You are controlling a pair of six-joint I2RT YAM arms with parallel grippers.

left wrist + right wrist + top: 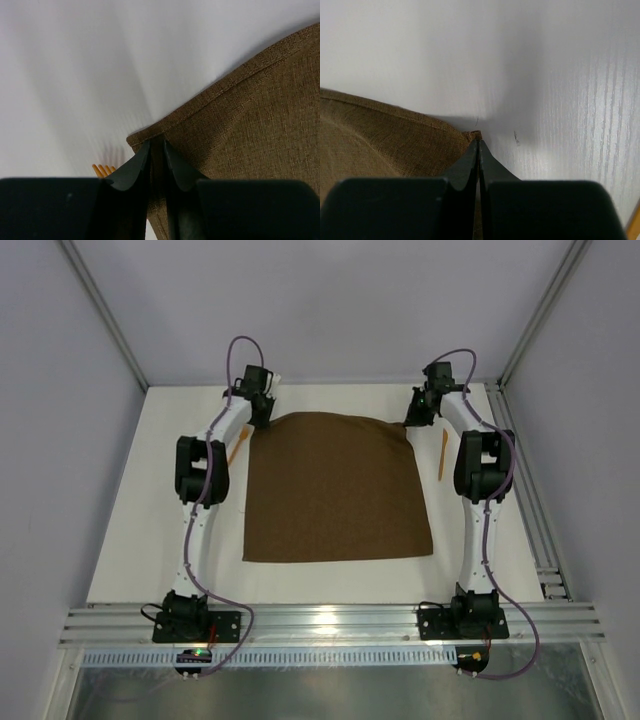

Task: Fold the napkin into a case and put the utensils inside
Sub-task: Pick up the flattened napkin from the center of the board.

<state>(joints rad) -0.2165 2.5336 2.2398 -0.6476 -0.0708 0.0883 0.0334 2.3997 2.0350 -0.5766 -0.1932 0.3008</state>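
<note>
- The napkin (335,490) lies spread flat on the table (140,510), between the arms.
- The left gripper (156,146) pinches its far left corner.
- The right gripper (478,142) pinches its far right corner.
- The fork (236,446) lies just left of the napkin, and the other utensil (441,452) just right of it.

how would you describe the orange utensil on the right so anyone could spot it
Find the big brown napkin spread in the middle of the white table. Just off its right edge, beside the right arm, lies a thin orange utensil. The other orange piece, a fork, lies off the left edge.
</note>
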